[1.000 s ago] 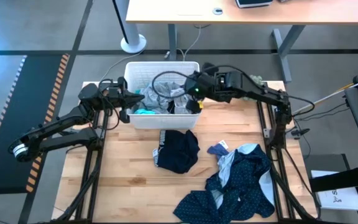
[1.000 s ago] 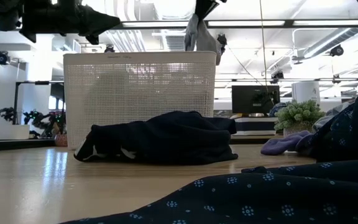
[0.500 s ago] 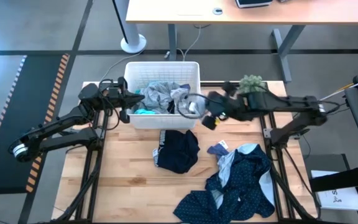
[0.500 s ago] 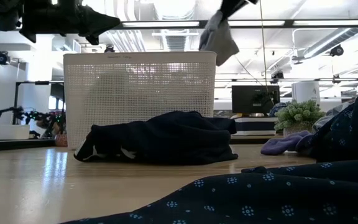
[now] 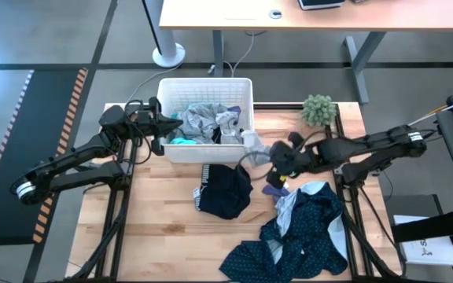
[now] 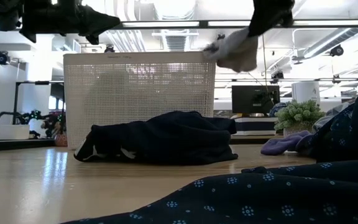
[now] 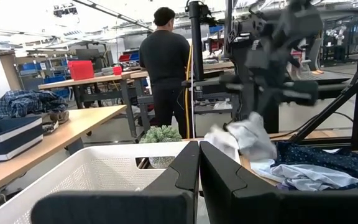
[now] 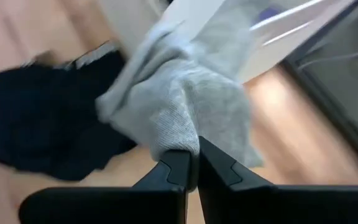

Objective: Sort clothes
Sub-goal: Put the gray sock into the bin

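My right gripper (image 5: 266,152) is shut on a small grey garment (image 5: 253,143), just in front of the near right corner of the white basket (image 5: 205,82). The garment also shows in the low view (image 6: 235,51) and the right wrist view (image 8: 179,93). More grey (image 5: 203,118) and teal (image 5: 181,141) clothes lie in the basket. A black garment with white stripes (image 5: 225,189) and a navy dotted one (image 5: 305,232) lie on the table. My left gripper (image 5: 173,126) is shut and empty at the basket's left wall. My right gripper pinches a bunched fold of the grey garment (image 8: 180,144) between its two fingers. The fingers come from the table's right side, slanting down. The garment is lifted clear of the table, about level with the basket's rim (image 6: 229,56), and hangs slack beyond the fingertips.
A small green plant (image 5: 318,108) stands at the far right of the table. A light blue garment (image 5: 289,206) and a small purple piece (image 5: 274,189) lie by the navy one. A person (image 7: 165,68) stands in the room beyond the table.
My right gripper has gone from above the basket toward the table's near and right edges and come lower, staying shut. The grey garment has been lifted out of the basket and carried past its near right corner, clear of the table.
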`<control>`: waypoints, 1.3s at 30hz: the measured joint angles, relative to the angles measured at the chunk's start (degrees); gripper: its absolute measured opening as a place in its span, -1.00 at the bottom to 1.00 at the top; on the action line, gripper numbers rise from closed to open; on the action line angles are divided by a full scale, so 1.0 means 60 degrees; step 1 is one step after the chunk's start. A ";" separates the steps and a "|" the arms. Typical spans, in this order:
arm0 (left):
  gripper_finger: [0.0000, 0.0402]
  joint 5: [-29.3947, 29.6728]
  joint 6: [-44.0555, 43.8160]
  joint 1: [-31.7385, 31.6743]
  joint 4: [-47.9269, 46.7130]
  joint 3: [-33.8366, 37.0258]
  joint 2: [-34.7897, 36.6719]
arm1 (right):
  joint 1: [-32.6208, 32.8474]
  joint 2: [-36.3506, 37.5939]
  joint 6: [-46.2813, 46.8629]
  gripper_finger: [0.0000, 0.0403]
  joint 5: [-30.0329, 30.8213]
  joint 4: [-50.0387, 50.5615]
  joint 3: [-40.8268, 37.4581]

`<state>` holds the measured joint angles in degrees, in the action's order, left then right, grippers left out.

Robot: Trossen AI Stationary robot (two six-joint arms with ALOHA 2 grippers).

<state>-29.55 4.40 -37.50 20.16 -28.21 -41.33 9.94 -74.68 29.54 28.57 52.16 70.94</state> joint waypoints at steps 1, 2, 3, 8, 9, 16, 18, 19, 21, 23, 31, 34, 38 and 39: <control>-1.00 0.0000 0.0000 0.0000 -0.0004 0.0000 -0.0002 | 0.0080 -0.0091 0.0069 -0.95 -0.0127 -0.0085 -0.0126; -1.00 -0.0002 0.0000 0.0000 -0.0002 0.0000 -0.0001 | 0.0164 -0.0196 0.0087 -0.93 -0.0173 -0.0145 -0.0221; -1.00 -0.0002 0.0000 0.0000 0.0015 0.0000 0.0002 | 0.0235 -0.0310 0.0078 -0.90 -0.0186 -0.0273 -0.0285; -1.00 -0.0002 0.0000 0.0000 0.0071 0.0004 0.0000 | 0.0258 -0.0746 -0.0741 -0.86 0.0048 -0.1351 -0.0254; -1.00 -0.0002 0.0001 0.0000 0.0066 0.0004 -0.0002 | 0.0247 -0.0841 -0.1019 -0.90 0.0090 -0.1574 -0.0180; -1.00 0.0002 0.0002 0.0000 0.0184 0.0004 0.0000 | -0.0048 -0.1075 -0.2800 -0.99 0.0632 -0.2627 0.1289; -1.00 0.0002 0.0002 0.0000 0.0185 0.0004 -0.0001 | -0.0212 -0.1095 -0.3349 -0.99 0.0631 -0.3064 0.1817; -1.00 0.0002 0.0001 0.0000 0.0203 0.0004 -0.0002 | -0.0323 -0.1093 -0.3655 -0.99 0.0625 -0.3247 0.2082; -1.00 0.0002 0.0000 0.0000 0.0215 0.0004 -0.0002 | -0.0581 -0.1092 -0.4203 -1.00 0.0579 -0.3691 0.2601; -1.00 0.0001 0.0000 0.0000 0.0217 0.0004 0.0001 | -0.0931 -0.1081 -0.4753 -1.00 0.0585 -0.3886 0.2998; -1.00 0.0002 0.0004 0.0000 0.0300 0.0004 -0.0002 | -0.2862 -0.1276 -0.5233 -1.00 -0.1518 -0.4613 0.3558; -1.00 0.0002 0.0073 0.0000 0.0310 0.0004 -0.0002 | -0.3377 -0.1684 -0.5185 -0.96 -0.1587 -0.5070 0.3554; -1.00 0.0002 0.0090 -0.0001 0.0310 0.0004 -0.0003 | -0.3887 -0.2362 -0.5189 -0.80 -0.1985 -0.5538 0.3554; -1.00 0.0002 0.0096 -0.0001 0.0310 0.0004 -0.0016 | -0.3988 -0.2535 -0.5180 -0.74 -0.2223 -0.5618 0.3554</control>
<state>-29.54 4.98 -37.50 22.02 -28.18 -41.43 -13.99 -89.89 -1.54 15.23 18.46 92.27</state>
